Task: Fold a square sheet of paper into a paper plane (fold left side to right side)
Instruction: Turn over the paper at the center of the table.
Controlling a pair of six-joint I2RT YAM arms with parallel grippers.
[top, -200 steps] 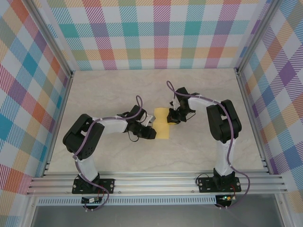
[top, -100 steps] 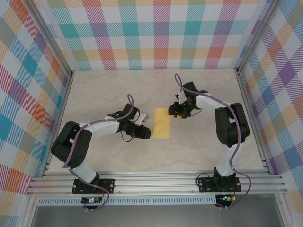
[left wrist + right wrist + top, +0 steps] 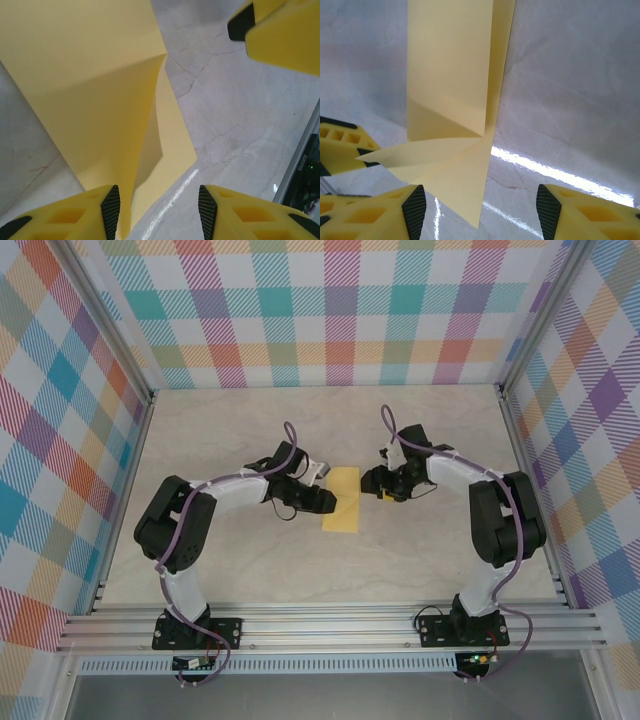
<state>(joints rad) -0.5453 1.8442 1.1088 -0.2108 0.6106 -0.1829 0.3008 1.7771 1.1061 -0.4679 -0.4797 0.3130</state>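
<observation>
The folded yellow sheet of paper (image 3: 341,499) lies on the table (image 3: 240,430) between the left tool (image 3: 158,202) and right tool (image 3: 481,212), both parted and empty; thin, light and slippery, it is probably best pinched at its lifted loose edge.

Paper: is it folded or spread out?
Folded: the paper is a narrow strip, with doubled layers and creased corner flaps in the wrist views.

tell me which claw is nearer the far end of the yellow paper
The right claw, beside the folded paper's far right corner. The left claw sits further toward the near side, by the middle of the paper's left edge.
</observation>
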